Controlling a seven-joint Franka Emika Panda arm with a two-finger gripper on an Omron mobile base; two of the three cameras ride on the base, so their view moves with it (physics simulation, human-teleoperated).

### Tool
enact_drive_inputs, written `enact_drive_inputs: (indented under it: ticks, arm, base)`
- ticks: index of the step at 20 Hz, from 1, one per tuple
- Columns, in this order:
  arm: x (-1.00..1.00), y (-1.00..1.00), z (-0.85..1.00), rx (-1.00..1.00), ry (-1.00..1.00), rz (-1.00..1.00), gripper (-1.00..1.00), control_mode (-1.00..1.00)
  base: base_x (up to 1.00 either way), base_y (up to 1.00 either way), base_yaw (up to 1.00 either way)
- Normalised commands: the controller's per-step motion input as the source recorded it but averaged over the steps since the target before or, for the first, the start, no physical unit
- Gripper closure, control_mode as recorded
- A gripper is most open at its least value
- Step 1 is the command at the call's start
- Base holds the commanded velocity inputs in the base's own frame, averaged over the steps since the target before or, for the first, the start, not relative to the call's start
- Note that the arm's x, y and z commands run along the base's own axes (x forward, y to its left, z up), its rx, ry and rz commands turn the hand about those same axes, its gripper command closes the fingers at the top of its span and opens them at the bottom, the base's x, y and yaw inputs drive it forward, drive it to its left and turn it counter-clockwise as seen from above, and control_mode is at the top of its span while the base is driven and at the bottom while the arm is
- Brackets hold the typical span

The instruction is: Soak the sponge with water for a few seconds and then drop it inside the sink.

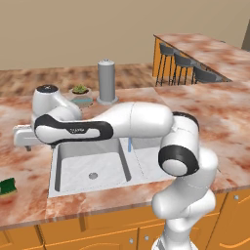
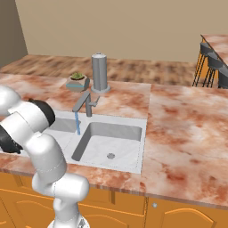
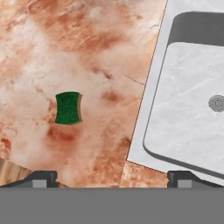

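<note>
The marble surface point(image 1: 29, 205) carries the sponge point(image 3: 68, 107), lying flat well to the left of the sink point(image 1: 88, 168). The gripper point(image 3: 111, 177) hangs released above it, jaws wide. Judged light, soft and compressible, the sponge is best pinched across its narrower waist.

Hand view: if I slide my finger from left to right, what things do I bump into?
Sponge lying on the marble counter → sink rim → round drain in the basin.
</note>
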Motion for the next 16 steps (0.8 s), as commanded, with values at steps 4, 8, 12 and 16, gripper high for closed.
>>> enact_drive_inputs:
  ticks: [4,8,12,16]
  arm:
    - [-0.03,0.12,-0.11,0.00,0.00,0.00,-1.00,-1.00]
    - [0.00,0.15,-0.11,0.00,0.01,0.00,-1.00,-1.00]
    - [0.00,0.19,-0.16,0.00,0.01,0.00,-1.00,-1.00]
    - [0.00,0.16,-0.11,0.00,0.00,0.00,-1.00,-1.00]
  base:
    - [0.00,0.00,0.00]
    - [0.00,0.00,0.00]
    - [0.00,0.00,0.00]
    - [0.00,0.00,0.00]
